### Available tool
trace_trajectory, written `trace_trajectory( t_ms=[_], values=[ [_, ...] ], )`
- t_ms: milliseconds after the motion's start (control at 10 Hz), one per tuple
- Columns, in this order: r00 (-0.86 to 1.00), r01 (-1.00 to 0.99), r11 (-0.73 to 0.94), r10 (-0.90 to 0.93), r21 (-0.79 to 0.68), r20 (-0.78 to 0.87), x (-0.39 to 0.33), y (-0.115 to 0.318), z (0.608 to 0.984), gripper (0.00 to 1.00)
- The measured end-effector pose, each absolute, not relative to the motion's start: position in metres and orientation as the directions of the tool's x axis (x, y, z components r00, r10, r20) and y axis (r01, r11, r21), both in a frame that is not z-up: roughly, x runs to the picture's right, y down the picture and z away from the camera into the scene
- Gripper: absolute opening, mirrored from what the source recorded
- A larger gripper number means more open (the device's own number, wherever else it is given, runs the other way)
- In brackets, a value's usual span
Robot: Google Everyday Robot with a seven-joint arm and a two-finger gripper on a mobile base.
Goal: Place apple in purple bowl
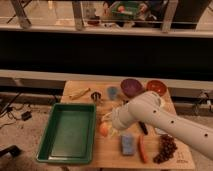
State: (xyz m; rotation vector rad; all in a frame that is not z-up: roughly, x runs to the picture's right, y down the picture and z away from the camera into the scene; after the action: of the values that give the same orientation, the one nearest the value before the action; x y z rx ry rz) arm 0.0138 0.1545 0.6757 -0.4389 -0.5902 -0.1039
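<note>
Just left of the frame's centre, well above the wooden table [165,156], the gripper [108,126] sits at the end of the thick white arm [165,120] that reaches in from the lower right. Its fingers are drawn together, and the apple [103,129], a small yellow-orange fruit, lies right at its tip, beside the right rim of the green tray [68,132]; whether the fingers actually clasp the apple I cannot tell, since the wrist covers that spot. To the right of the apple lies a blue sponge [128,144], then a long orange carrot [142,149], and next to that a bunch of dark grapes [165,149] toward the lower right of the table. The purple bowl [131,87] stands at the far edge of the table, above the arm in the frame and well apart from the apple, with a red-orange bowl [156,87] just beside it on the right. A banana [80,93] lies near the table's upper left corner.
</note>
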Motion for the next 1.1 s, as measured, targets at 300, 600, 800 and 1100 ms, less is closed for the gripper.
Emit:
trace_trajectory(
  t_ms=[300,600,800,1100],
  values=[
    [0.839,0.180,0.920,0.041,-0.349,0.542,0.026,0.109,0.700,0.08],
    [0.854,0.130,0.934,0.064,-0.332,0.516,0.046,0.064,0.725,0.08],
    [0.855,0.125,0.936,0.067,-0.330,0.514,0.048,0.060,0.727,0.08],
    [0.855,0.125,0.936,0.067,-0.330,0.514,0.048,0.060,0.727,0.08]
  ],
)
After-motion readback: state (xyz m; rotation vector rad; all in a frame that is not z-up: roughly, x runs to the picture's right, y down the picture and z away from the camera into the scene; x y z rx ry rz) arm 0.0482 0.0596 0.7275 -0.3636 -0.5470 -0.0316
